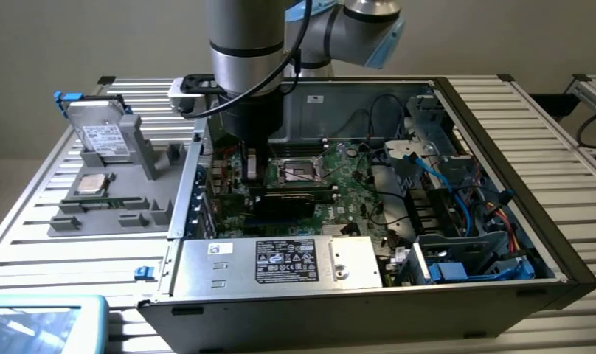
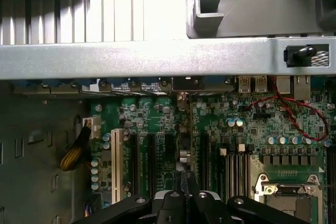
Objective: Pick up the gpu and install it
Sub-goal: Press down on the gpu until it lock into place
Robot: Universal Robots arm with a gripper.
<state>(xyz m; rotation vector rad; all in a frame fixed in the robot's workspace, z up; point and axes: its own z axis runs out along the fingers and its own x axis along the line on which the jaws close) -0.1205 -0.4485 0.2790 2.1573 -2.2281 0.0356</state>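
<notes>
Scene: an open case (image 1: 495,125) was seen lying on the slatted table (image 1: 534,110), with a grey tray (image 1: 111,214) beside it on the exterior view's left.
Tray: a drive (image 1: 101,133) was stood upright in it; no card was seen in its other holders.
Hand (image 2: 185,196): it was lowered into the case over the board (image 2: 157,114), and its fingers were pressed together on a thin dark edge.
Gpu (image 1: 283,203): it was judged to be that thin edge in the wrist view (image 2: 184,179). In the exterior view it was seen as a dark block standing on its long edge, just in front of the socket (image 1: 298,171).
Slots (image 2: 157,150): a row of long dark slots was seen running toward the case's rear wall (image 2: 131,59), and the card's edge was lined up along one near the middle of the row.
Step in hand: seating the card was judged to be under way. Whether its contacts were fully home could not be told.
Doing it well: the card should be kept upright and parallel to the slot, so that both ends go down together.
Pressure: it should be applied straight down, evenly and without rocking.
Rear end: the card's bracket end should be met squarely with the opening in the rear wall.
Hazards: the red wire (image 2: 299,114) near the socket and the small parts by the slots should be kept clear of the fingers.
</notes>
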